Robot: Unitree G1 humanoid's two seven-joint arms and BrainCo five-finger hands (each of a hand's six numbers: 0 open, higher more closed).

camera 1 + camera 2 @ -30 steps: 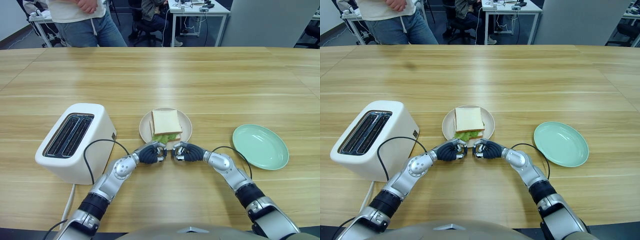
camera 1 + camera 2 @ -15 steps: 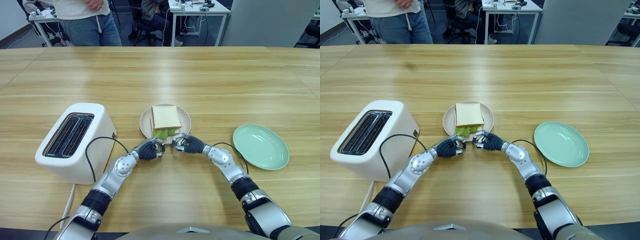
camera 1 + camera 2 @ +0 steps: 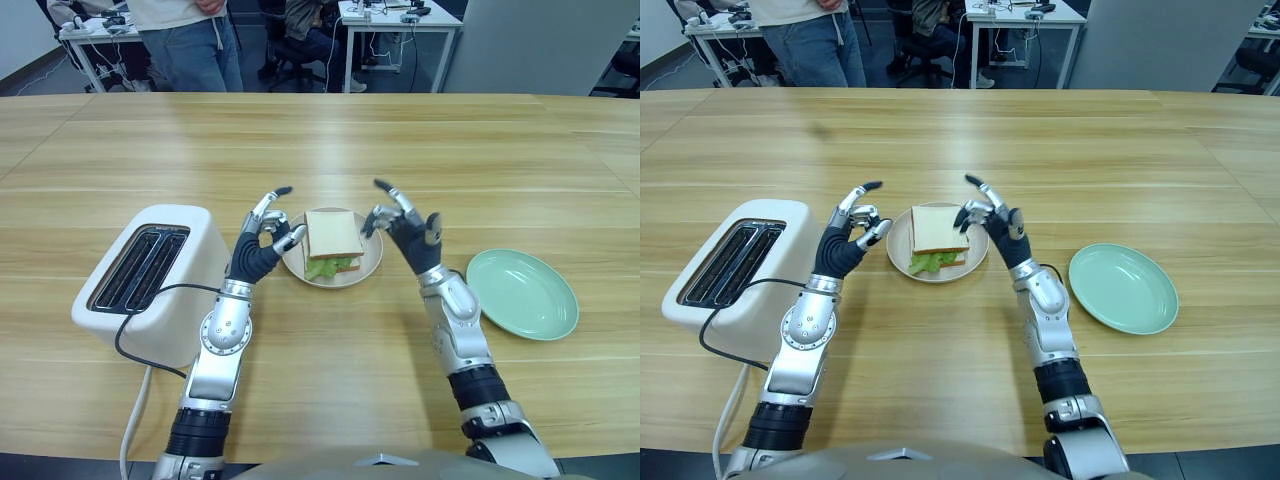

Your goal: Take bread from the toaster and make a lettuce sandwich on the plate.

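A finished lettuce sandwich [image 3: 333, 235] rests on a round beige plate [image 3: 369, 259] in the middle of a long wooden bench [image 3: 320, 150]. One square white bread slice lies flat on top. Green lettuce [image 3: 321, 268] pokes out from under the slice's near edge, and the lower slice is mostly hidden beneath it.

The robot's left hand [image 3: 258, 246] is held up just left of the plate, fingers partly open and holding nothing. From the camera, its fingertips line up with the plate's left rim, though the hand is well above it. The right hand [image 3: 412, 236] mirrors it just right of the plate, palm turned toward the sandwich, fingers likewise partly open and empty. Neither hand touches the bread.

A white two-slot toaster [image 3: 150, 275] stands on the bench to the left of the plate, beyond the left hand, its slots facing up. A pale green dish [image 3: 520, 293] lies flat to the right of the plate, beyond the right hand and apart from it.
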